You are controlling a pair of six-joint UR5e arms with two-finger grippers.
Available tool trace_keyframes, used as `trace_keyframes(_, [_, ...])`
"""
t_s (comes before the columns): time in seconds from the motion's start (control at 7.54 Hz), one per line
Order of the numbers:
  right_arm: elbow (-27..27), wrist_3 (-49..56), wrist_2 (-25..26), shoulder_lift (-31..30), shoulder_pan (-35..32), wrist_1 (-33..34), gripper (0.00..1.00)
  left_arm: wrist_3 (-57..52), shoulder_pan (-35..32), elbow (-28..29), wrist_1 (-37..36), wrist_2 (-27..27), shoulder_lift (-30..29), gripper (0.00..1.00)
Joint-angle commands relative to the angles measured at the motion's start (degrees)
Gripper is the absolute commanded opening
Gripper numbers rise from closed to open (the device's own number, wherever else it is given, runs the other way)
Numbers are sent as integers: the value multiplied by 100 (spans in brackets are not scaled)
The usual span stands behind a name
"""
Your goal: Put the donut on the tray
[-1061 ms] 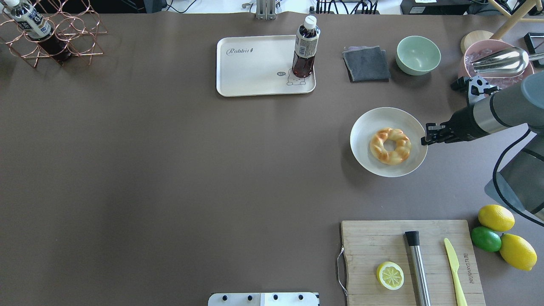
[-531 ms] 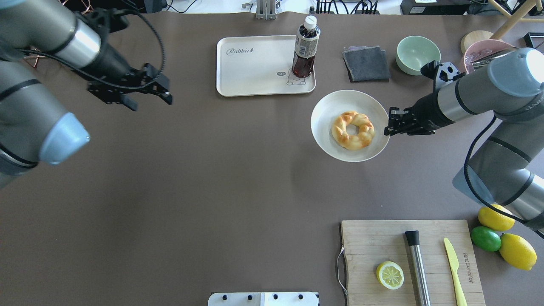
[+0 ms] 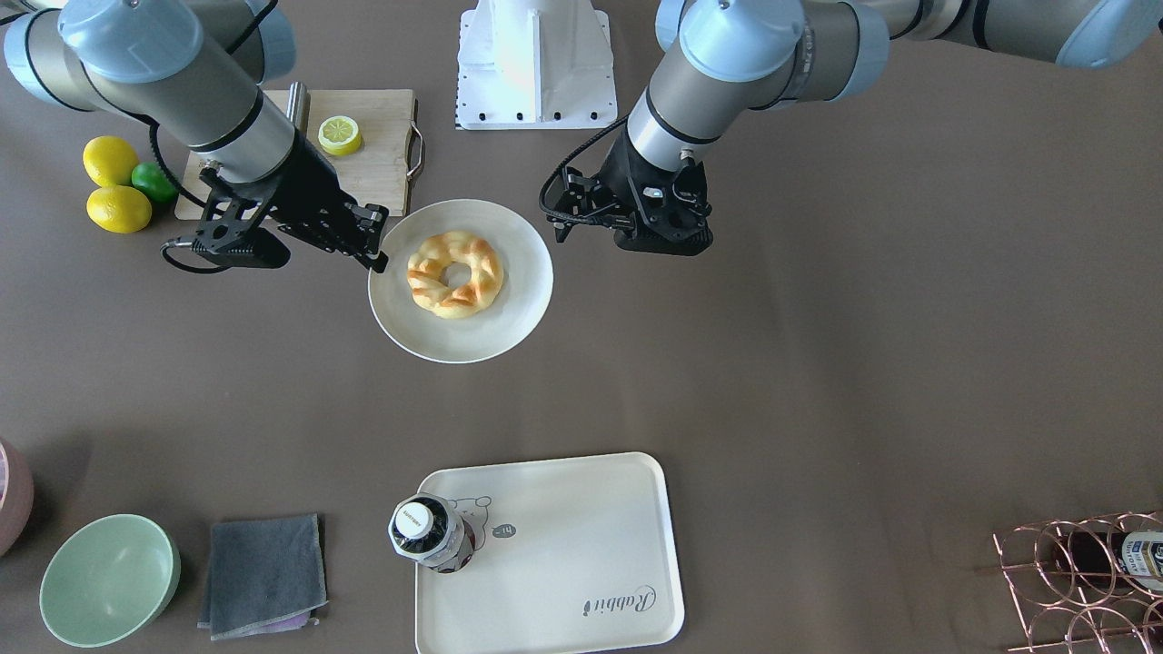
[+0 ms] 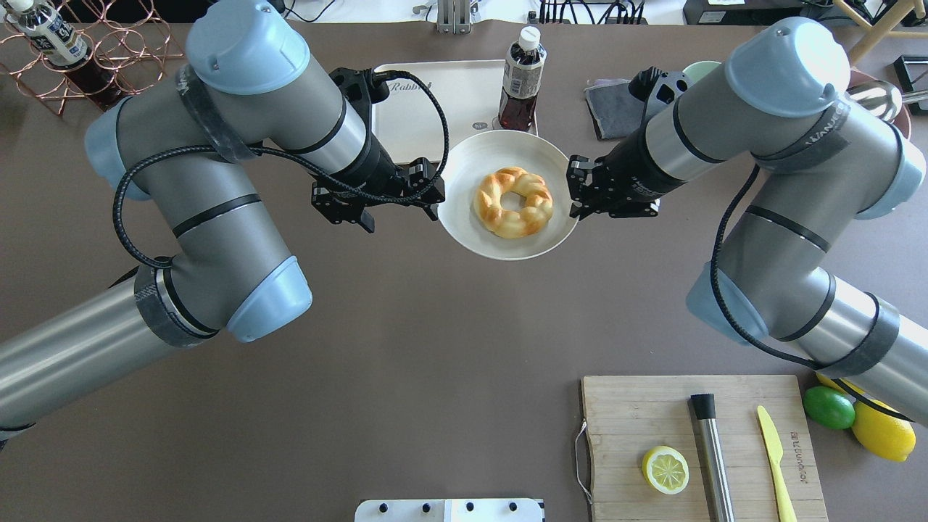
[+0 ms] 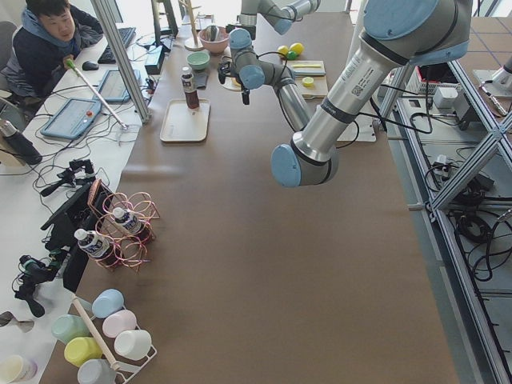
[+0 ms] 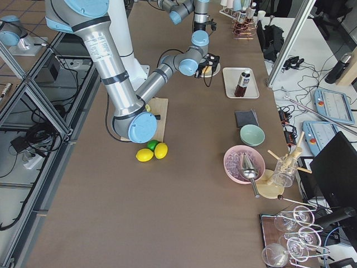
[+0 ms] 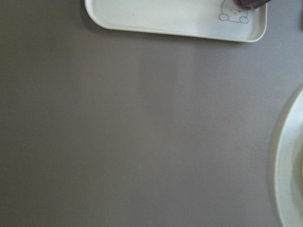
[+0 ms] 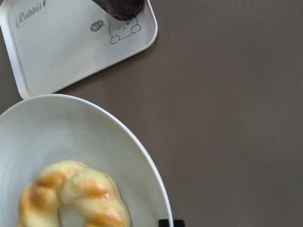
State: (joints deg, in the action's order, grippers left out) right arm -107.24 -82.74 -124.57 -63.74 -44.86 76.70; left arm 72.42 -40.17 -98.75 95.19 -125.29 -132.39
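Above the desk (image 4: 464, 326), right claw (image 4: 577, 188) clamped on the plate (image 4: 500, 244) rim, I should close the parted left claw (image 4: 434, 192) on the opposite rim.

The overhead camera looked forward and down from behind the robot; the front one faced it steeply from across the desk (image 3: 818, 363). Two side cameras looked along the desk from either end, far off. Both wrist cameras sat close, sharing the tray (image 7: 175, 19) corner and the plate (image 8: 71, 130) rim.
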Motion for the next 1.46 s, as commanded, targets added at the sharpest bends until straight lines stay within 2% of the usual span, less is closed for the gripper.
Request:
trace_keyframes(0.0, [-33,-234,266,275,275,161,0,62,54,119,157,5,-68,89])
trace_keyframes(0.27, [-130,-234,284,222,302,161,0,62,10,102,157,-30,-59,80])
trace_keyframes(0.53, [-183,-234,292,187,302,170,0,79,-52,84,193,-30,20,60])
trace_keyframes(0.8, [-183,-243,301,187,346,170,0,88,-113,58,201,-39,29,47])
trace_keyframes(1.06, [-192,-234,336,222,364,170,0,263,-113,58,350,-30,38,28])
trace_keyframes(1.19, [-192,-234,336,248,364,170,0,290,-113,49,351,-39,38,23])
trace_keyframes(1.33, [-192,-234,328,205,364,161,0,317,-113,40,351,-39,47,5])
